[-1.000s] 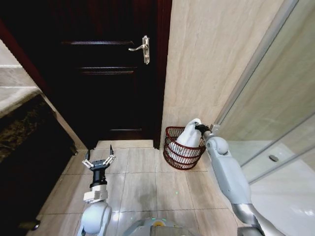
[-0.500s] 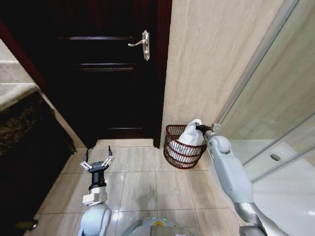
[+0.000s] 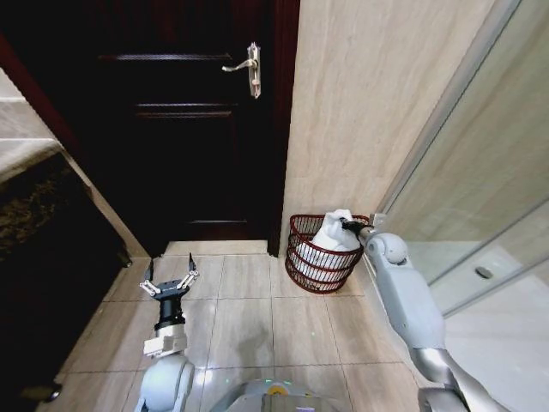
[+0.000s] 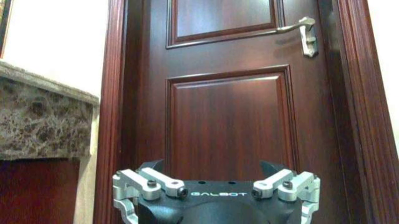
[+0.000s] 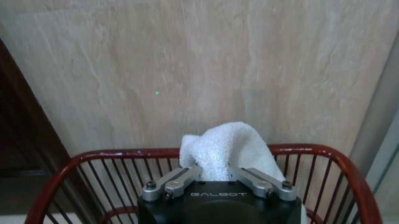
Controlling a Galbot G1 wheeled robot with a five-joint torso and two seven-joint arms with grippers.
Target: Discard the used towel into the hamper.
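The crumpled white terry towel (image 5: 223, 148) is held inside the small round reddish-brown wire hamper (image 3: 302, 262), its peak above the rim, pinched between the 2 fingers of the right gripper (image 5: 215, 173) over the basket's opening by the beige tiled wall. A clean drop is judged to need the fingers spread only with the cloth well inside the rim. The left gripper (image 3: 170, 283) is parked low before the dark wooden door (image 4: 231, 116), fingers spread, empty.

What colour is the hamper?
Dark reddish-brown open wire; the hamper shows best in the right wrist view, with the white towel inside.
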